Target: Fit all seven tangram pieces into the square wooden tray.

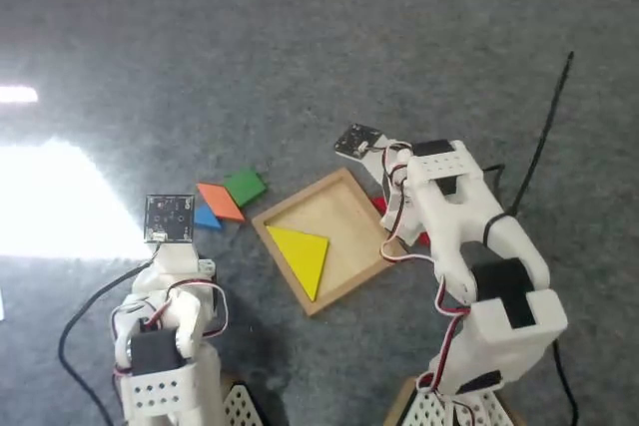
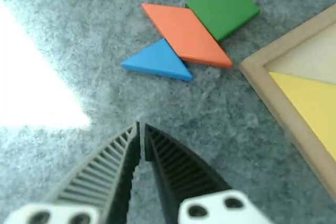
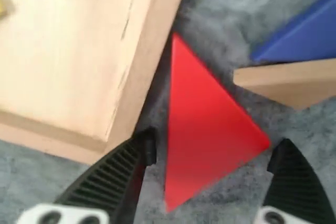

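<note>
Red triangle [image 3: 205, 114] lies flat on the desk [image 3: 220, 3] just beside the tray's [image 3: 152, 51] outer wall, long edge toward it, between your right hand's [image 3: 215, 150] spread fingers [image 3: 121, 177]; your left hand [image 2: 140, 129] is clenched, empty.

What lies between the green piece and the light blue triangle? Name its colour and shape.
The orange parallelogram lies between the green piece and the light blue triangle, close against both. The left wrist view shows this best.

The left claw [image 2: 140, 132] hangs closed, pointing downward, while the right claw [image 3: 215, 153] is wide open and held low.
</note>
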